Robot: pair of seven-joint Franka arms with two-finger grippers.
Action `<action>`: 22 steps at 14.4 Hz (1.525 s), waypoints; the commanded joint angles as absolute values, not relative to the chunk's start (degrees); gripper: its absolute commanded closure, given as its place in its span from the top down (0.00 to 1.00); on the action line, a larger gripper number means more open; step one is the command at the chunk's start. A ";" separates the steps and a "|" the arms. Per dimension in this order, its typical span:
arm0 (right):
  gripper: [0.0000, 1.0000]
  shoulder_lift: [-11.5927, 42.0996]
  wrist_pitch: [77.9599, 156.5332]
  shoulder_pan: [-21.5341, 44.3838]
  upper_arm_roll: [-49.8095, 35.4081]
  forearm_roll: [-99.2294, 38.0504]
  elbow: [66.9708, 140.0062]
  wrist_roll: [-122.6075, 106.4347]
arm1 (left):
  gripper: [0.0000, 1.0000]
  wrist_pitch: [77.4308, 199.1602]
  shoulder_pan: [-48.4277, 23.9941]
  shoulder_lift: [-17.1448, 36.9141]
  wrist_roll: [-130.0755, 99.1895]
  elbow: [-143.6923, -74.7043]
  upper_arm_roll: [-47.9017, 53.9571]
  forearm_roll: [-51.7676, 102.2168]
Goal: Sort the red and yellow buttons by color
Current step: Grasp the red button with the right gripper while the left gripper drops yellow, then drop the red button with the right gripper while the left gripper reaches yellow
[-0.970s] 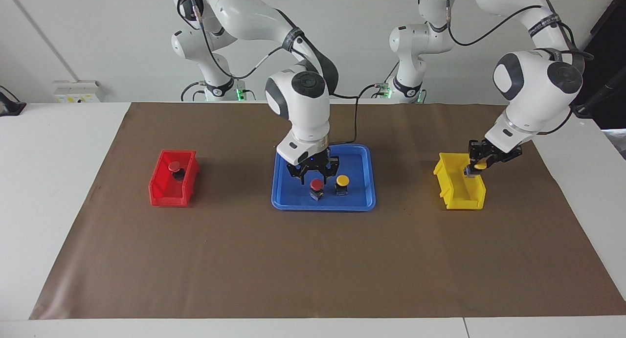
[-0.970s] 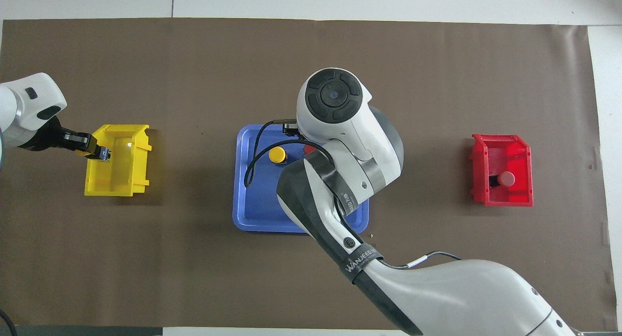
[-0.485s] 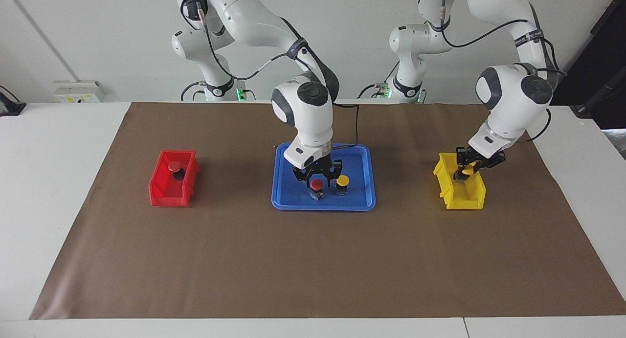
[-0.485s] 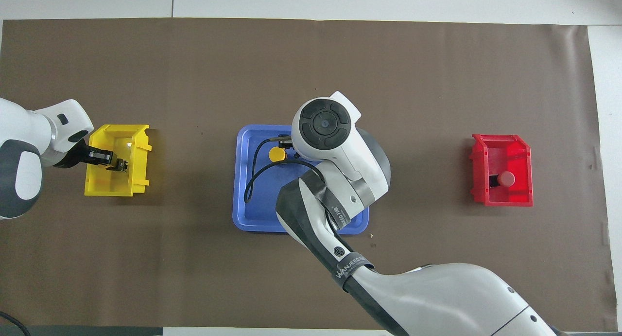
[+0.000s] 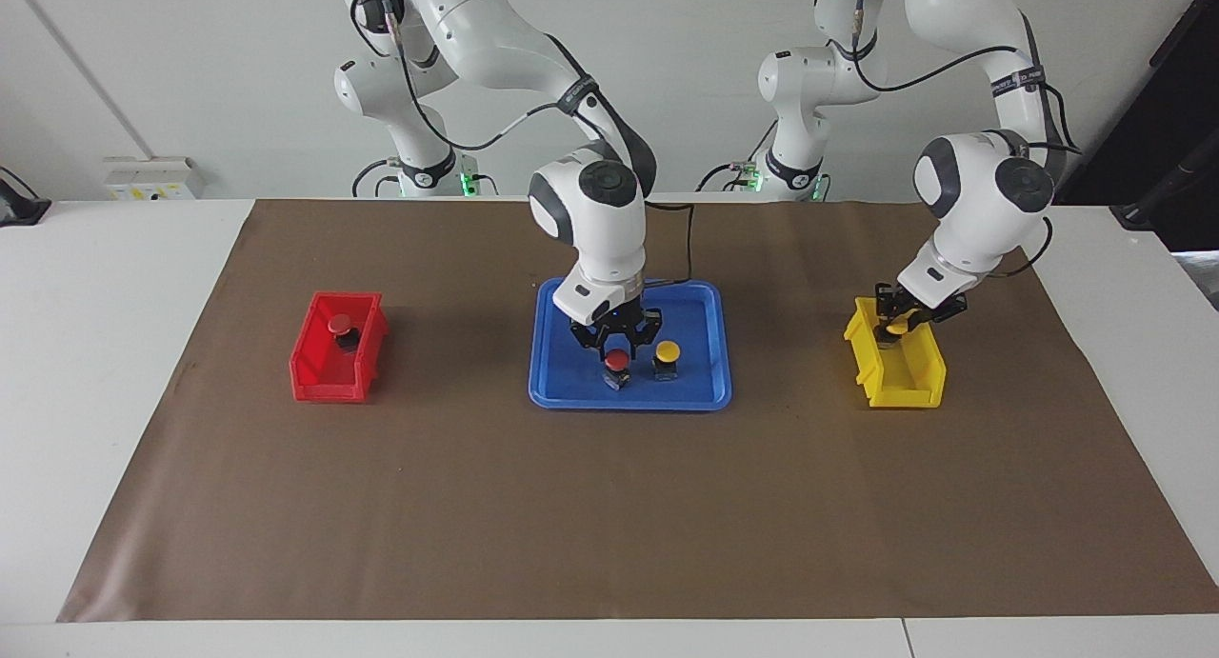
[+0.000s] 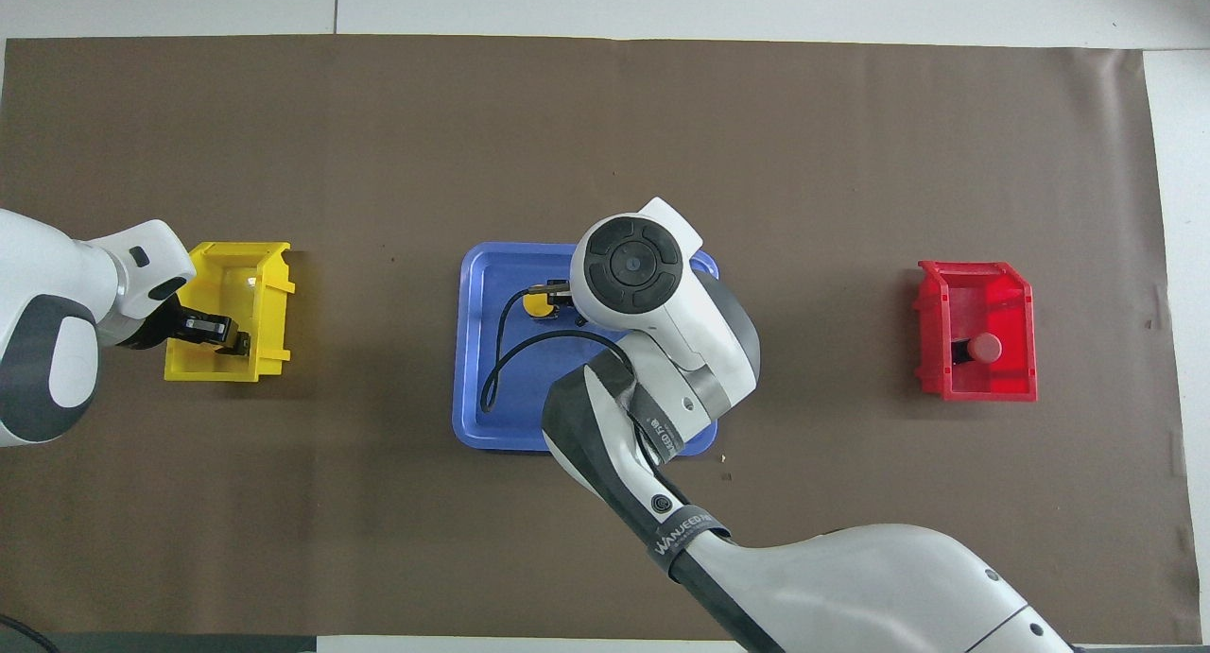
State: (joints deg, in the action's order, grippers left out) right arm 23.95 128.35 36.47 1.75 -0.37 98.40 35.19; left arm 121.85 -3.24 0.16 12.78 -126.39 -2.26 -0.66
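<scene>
Two white robot arms work over a white counter (image 5: 114,372) covered by a brown paper mat (image 5: 609,506). Three plastic containers sit in a row on the mat: a small red bin (image 5: 338,363) toward the right arm's end, a shallow blue tray (image 5: 562,391) in the middle, and a small yellow bin (image 5: 895,377) toward the left arm's end.

The right claw (image 5: 617,344) is low over the blue tray, its fingers drawn together on the round red cap of a push-button with a black blocky base (image 5: 617,365) that stands in the tray. Just beside that red button, toward the left arm's end, stands a yellow-capped push-button on a black base (image 5: 667,358), upright and untouched. In the overhead view the right arm's white wrist hides the red button, and only part of the yellow cap (image 6: 537,303) shows.

The left claw (image 5: 897,323) is at the yellow bin, at the end of it nearer the robots, clamped on a second yellow-capped push-button (image 5: 895,329), which it holds down inside the bin's walls. Whether this button touches the bin's floor cannot be told.

A second red-capped push-button (image 5: 340,329) lies on its side inside the red bin, with its black base showing beside the cap.
</scene>
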 commanded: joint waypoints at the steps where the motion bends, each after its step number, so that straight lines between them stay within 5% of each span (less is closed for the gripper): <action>1: 0.17 22.41 129.46 36.21 1.76 0.53 99.93 35.68 | 0.52 122.78 -3.16 -2.02 12.22 -128.50 -2.29 -0.88; 5: 0.15 22.50 117.73 34.55 2.28 0.53 90.29 34.99 | 0.58 122.78 -3.43 -1.85 12.13 -127.97 -2.37 -0.88; 8: 0.15 14.71 107.70 26.13 2.20 0.18 90.87 22.99 | 0.59 118.59 -3.34 -1.41 12.30 -122.81 -2.29 -0.88; 9: 0.15 11.81 103.75 22.45 2.20 0.18 92.27 18.15 | 0.74 115.35 -3.60 -1.67 12.30 -119.22 -2.29 -0.88; 10: 0.15 9.17 101.71 18.85 2.20 0.09 94.37 12.80 | 1.00 111.83 -3.69 -2.02 12.22 -114.74 -1.76 -0.88; 15: 0.16 4.13 103.61 3.01 2.20 -0.26 102.56 -9.29 | 1.00 87.48 -6.66 8.23 10.39 -81.62 -1.49 -1.32; 19: 0.16 0.89 114.50 -3.33 2.11 -1.75 113.17 -17.31 | 1.00 100.16 -14.55 7.56 -2.15 -90.23 -1.41 -1.05; 22: 0.16 -0.53 120.57 -4.04 2.20 -3.43 119.51 -17.93 | 1.00 112.55 -25.28 12.02 -17.79 -95.35 -1.41 -1.05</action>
